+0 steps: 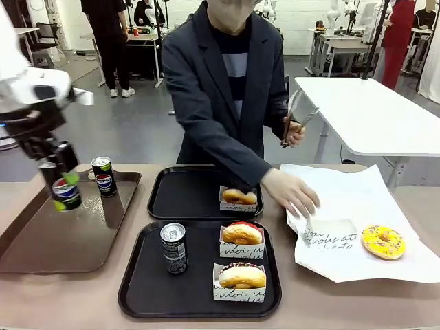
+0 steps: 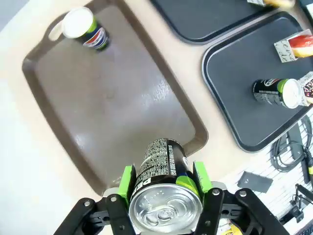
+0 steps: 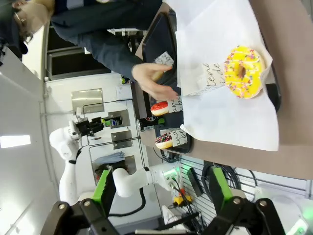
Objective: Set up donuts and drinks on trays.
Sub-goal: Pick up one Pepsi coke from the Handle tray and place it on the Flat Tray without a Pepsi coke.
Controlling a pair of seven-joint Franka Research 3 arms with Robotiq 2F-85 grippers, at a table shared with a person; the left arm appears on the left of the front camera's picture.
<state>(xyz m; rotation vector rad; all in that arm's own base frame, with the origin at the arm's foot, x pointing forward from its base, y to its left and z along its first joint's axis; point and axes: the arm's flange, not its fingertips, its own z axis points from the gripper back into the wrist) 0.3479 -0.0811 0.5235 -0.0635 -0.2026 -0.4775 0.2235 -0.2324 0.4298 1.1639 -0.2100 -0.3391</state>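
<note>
Pinching slim black Pepsi drink can point(image 2: 164, 166) in left gripper point(image 2: 165, 180) above long brown plastic tray point(image 2: 112, 98); holding right gripper point(image 3: 160, 188) spread and empty, facing yellow-iced sprinkled ring donut point(image 3: 243, 72) on white paper point(image 3: 220, 122).

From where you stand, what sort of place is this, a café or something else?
Probably a lab or workshop staged as a snack counter: a white work table on a bare grey floor, loose cables lying about, and donuts set out on black trays.
</note>
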